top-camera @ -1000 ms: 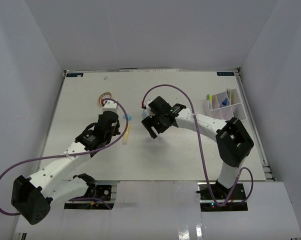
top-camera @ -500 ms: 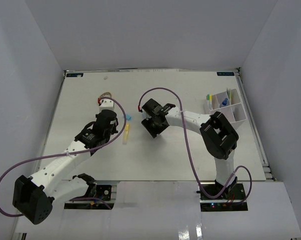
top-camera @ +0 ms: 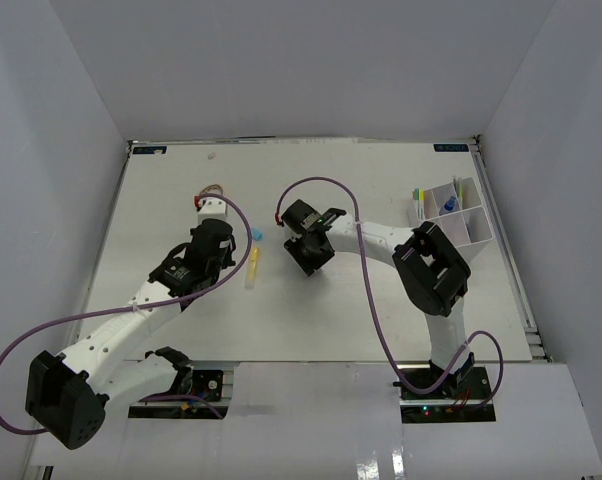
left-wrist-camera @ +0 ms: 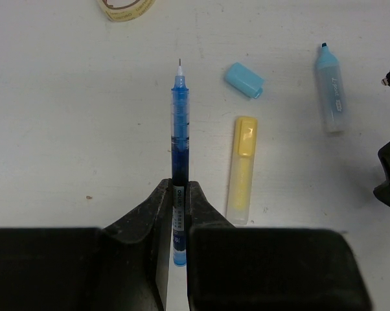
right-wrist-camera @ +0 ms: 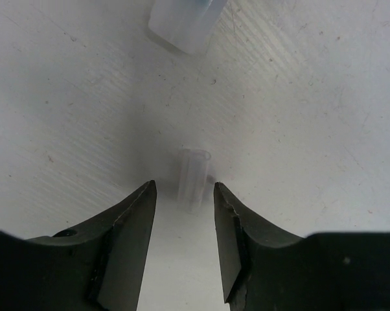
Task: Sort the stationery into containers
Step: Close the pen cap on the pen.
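Blue pen (left-wrist-camera: pixel 179 123), slim, pinched in left jaws; right jaws open around clear tube (right-wrist-camera: pixel 194 173).

The left arm (top-camera: pixel 116 333) and right arm (top-camera: pixel 376 238) are built of white tubular links joined by chunky black joint housings. A thin purple cable (top-camera: pixel 319 180) loops off each one. Black base mounts (top-camera: pixel 196 382) sit at 6 o'clock. The right gripper (right-wrist-camera: pixel 182 189) has matte black, wedge-shaped fingers (right-wrist-camera: pixel 127 240) with bevelled inner faces
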